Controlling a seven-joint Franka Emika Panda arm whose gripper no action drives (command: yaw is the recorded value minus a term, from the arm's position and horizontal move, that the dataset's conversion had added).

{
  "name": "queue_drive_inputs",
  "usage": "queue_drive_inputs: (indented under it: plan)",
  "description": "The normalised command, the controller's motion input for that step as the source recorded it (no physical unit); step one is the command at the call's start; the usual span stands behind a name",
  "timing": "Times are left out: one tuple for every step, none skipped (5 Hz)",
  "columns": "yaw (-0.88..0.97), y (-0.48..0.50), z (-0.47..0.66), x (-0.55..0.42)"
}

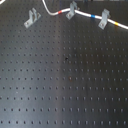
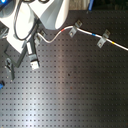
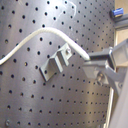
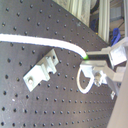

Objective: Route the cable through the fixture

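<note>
In the first exterior view the fixture (image 1: 32, 18) stands at the board's far left, with no cable in it. The white cable (image 1: 90, 15) runs through two stubbier grey clips, and its loose end rises off the top edge. In both wrist views my gripper (image 3: 93, 64) (image 4: 94, 62) is shut on the cable (image 3: 45, 33) (image 4: 45, 43) close to the fixture (image 3: 56, 63) (image 4: 42, 73). The cable arcs just above the fixture's prongs, not between them. In the second exterior view the arm (image 2: 45, 15) partly hides the fixture.
Two grey clips (image 1: 71, 11) (image 1: 104, 18) hold the cable at the back of the black perforated board (image 1: 65, 85). They also show in the second exterior view as clips (image 2: 75, 28) (image 2: 103, 38). A black cable (image 2: 34, 62) hangs from the arm.
</note>
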Motion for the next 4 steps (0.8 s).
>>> queue_drive_inputs:
  plan:
    - [0.04,0.380,0.17,0.248]
    - [0.32,0.442,0.38,0.288]
    - [0.31,0.145,0.15,0.107]
    - [-0.37,-0.013,0.45,-0.159]
